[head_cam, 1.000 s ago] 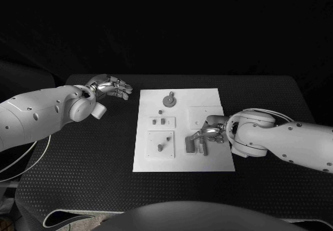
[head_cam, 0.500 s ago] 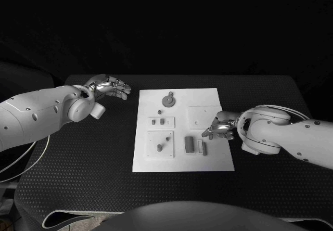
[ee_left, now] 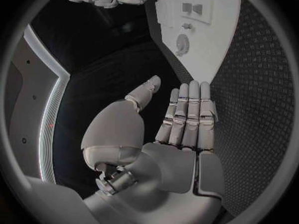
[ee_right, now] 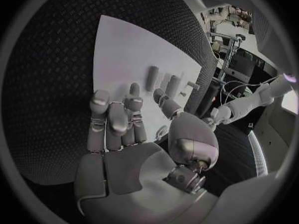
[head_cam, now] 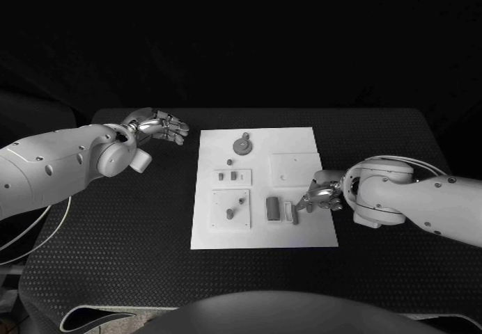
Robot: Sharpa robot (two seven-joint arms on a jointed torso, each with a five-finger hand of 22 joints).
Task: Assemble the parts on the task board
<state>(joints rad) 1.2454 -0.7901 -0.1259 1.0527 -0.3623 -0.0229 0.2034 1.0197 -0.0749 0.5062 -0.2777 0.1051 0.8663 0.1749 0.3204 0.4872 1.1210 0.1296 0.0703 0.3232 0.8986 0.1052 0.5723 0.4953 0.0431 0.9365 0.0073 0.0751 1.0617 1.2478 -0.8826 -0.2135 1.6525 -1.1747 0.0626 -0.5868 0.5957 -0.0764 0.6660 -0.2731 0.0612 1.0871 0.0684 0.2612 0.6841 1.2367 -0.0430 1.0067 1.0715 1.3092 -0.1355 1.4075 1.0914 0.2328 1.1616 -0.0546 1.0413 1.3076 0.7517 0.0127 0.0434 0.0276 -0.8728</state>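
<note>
The white task board (head_cam: 311, 149) lies in the middle of the table. On it are a round grey part (head_cam: 243, 145), small pieces (head_cam: 229, 176), a square plate with pegs (head_cam: 231, 209), a thick grey bar (head_cam: 273, 208) and a thin bar (head_cam: 293, 212). My right hand (head_cam: 320, 195) hovers at the board's right edge, just right of the thin bar, fingers apart and holding nothing. The right wrist view shows the same hand (ee_right: 124, 129) with the bars (ee_right: 151, 78) beyond its fingertips. My left hand (head_cam: 159, 126) is raised off the board's upper left corner, fingers straight, empty (ee_left: 174, 129).
Black textured table (head_cam: 120, 229) surrounds the board, with free room on both sides. A white cable (head_cam: 40, 229) runs by my left arm at the table's left edge.
My right hand has lifted off the two bars and drawn back to the board's right edge, leaving the bars lying uncovered. The left hand has stayed where it was.
</note>
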